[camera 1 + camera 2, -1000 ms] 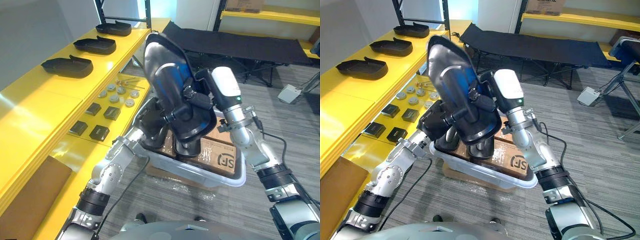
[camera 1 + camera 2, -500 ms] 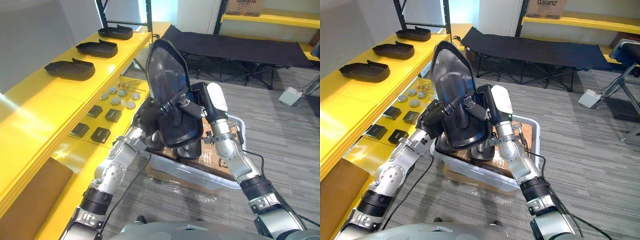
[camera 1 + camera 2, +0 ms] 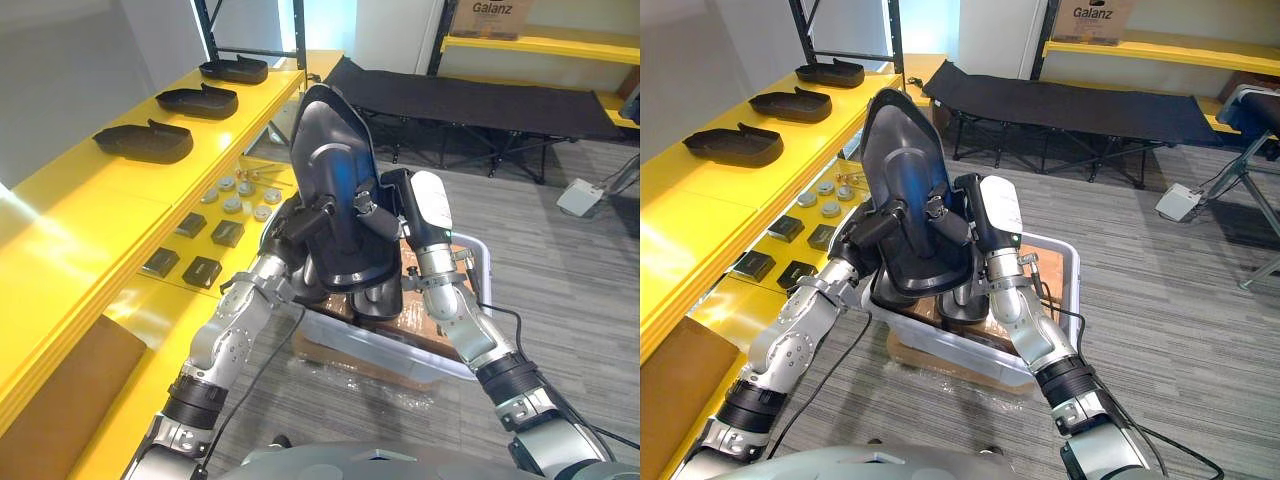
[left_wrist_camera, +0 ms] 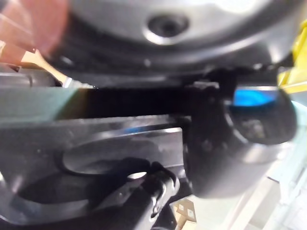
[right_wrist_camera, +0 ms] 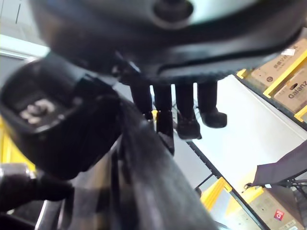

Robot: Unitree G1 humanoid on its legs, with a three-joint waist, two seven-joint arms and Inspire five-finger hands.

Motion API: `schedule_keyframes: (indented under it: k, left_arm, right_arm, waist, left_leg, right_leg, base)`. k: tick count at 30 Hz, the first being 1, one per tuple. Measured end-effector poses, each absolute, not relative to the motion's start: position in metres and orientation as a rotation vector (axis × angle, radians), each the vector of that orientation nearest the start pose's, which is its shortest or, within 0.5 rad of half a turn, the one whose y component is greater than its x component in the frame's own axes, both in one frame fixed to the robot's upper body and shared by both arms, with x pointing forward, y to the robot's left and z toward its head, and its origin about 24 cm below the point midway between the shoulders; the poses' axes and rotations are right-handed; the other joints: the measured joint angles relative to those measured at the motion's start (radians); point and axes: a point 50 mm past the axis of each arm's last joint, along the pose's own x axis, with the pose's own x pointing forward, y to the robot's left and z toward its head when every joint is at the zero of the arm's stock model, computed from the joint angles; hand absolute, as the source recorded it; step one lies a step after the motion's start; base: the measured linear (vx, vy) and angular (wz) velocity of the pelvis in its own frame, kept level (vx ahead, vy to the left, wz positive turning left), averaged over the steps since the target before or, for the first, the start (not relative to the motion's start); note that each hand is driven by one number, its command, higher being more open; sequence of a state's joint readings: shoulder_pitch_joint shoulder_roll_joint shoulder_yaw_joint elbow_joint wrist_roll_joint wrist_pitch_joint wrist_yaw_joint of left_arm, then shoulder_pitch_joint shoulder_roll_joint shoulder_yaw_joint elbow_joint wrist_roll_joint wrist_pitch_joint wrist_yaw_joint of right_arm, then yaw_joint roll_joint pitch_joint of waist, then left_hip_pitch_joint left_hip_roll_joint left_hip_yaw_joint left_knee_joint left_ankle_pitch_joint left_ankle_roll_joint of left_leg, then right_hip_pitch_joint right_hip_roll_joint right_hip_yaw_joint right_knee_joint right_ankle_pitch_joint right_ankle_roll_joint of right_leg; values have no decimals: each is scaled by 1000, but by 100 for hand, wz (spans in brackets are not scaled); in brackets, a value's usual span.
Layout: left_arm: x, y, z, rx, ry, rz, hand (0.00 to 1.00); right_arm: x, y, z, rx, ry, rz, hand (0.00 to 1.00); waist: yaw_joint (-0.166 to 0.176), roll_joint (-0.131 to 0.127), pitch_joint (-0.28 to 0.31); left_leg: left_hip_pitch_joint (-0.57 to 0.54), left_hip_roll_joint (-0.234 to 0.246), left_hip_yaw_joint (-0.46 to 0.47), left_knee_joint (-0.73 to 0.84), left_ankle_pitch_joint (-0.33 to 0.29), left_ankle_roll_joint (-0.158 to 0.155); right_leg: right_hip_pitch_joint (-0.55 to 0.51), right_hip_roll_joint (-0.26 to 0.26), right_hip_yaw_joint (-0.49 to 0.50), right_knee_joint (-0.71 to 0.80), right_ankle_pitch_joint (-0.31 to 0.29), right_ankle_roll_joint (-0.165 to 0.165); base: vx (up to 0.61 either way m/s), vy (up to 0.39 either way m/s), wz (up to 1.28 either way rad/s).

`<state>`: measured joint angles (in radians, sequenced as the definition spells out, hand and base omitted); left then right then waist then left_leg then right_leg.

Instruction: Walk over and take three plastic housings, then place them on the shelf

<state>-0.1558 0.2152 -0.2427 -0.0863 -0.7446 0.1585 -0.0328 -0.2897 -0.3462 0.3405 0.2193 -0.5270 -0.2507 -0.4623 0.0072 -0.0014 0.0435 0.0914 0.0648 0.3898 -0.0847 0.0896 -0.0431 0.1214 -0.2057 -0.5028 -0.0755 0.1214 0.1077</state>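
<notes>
A large black plastic housing [image 3: 335, 180] stands almost upright in front of me, held between both hands above a pale plastic bin [image 3: 405, 352]. My left hand [image 3: 297, 228] grips its left edge, fingers curled onto the front face. On the other edge my right hand [image 3: 386, 207] is shut, its fingers [image 5: 184, 112] hooked over the rim of the housing [image 5: 153, 182]. Another dark housing [image 3: 379, 299] lies in the bin below. Three more housings [image 3: 143, 141] [image 3: 196, 100] [image 3: 233, 69] lie in a row on the yellow shelf [image 3: 80, 230] at the left.
The bin also holds cardboard boxes [image 3: 422, 312]. Small black blocks [image 3: 203, 270] and round discs [image 3: 240, 198] lie on the lower yellow ledge, with a brown board [image 3: 55, 400] nearer me. A black folding cot [image 3: 480, 100] stands behind on the grey floor.
The housing has swung from tilted to nearly upright and come slightly lower. My left hand's fingers have come round onto its front face. The camera view has shifted too.
</notes>
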Motion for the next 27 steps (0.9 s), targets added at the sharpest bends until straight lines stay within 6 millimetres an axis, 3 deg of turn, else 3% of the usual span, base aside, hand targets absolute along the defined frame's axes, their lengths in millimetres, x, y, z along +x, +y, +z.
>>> schedule_keyframes:
  k: [4,5,20,27]
  left_arm:
    - [271,107,80,-499,51,-415,0]
    - [270,108,79,-509,57,-418,0]
    - [257,117,66,-573,-23,-306,0]
    - [242,133,77,-329,-244,-83,0]
  right_arm:
    - [290,-131,85,-800,-525,8,0]
    - [290,-130,85,-800,-526,9,100]
    - [288,-118,88,-600,-474,73,100]
    - [262,-103,89,-395,-482,54,100]
  waist:
    - [7,-1,-2]
    - [11,-1,-2]
    - [19,-7,-5]
    - [14,-7,-5]
  left_leg:
    - [0,2,6,0,-2,-2]
    - [0,3,11,0,-2,-2]
    - [-1,7,10,0,-4,-5]
    - [0,8,12,-1,-10,-6]
  right_leg:
    - [-6,0,12,0,0,0]
    - [-10,0,14,0,0,0]
    - [-11,1,15,2,0,-1]
    - [-14,2,16,4,-4,-4]
  base:
    - [0,0,-6]
    - [0,0,-11]
    - [0,0,0]
    - [0,0,0]
